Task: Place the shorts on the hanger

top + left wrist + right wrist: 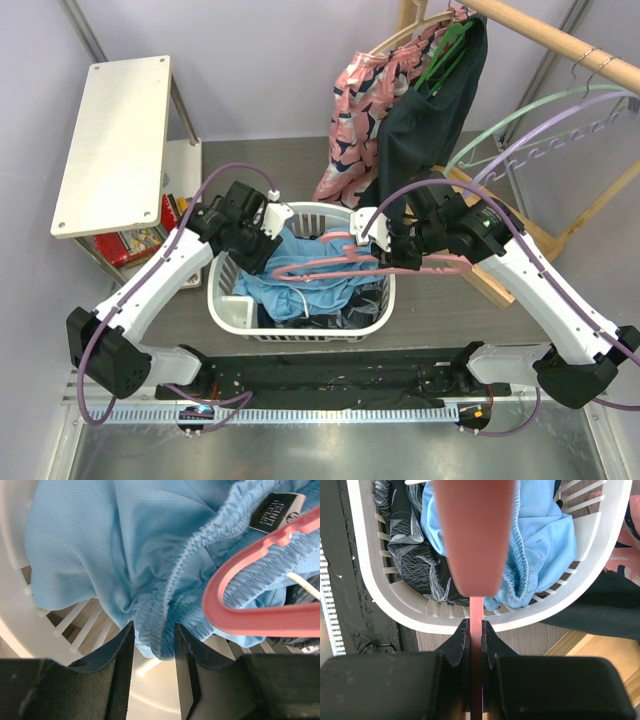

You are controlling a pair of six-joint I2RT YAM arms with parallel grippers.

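Observation:
The light blue shorts lie bunched in the white laundry basket. In the left wrist view the shorts fill the frame, and my left gripper is closing on their gathered elastic waistband over the basket wall. My left gripper is at the basket's far left rim. My right gripper is shut on the pink hanger and holds it level over the basket. The hanger's end lies beside the waistband. In the right wrist view the hanger bar runs out from the gripper over the shorts.
A dark patterned garment lies under the shorts in the basket. A pink patterned garment and a navy garment hang from a wooden rail at the back right, beside a pale green hanger. A white shelf stands at the left.

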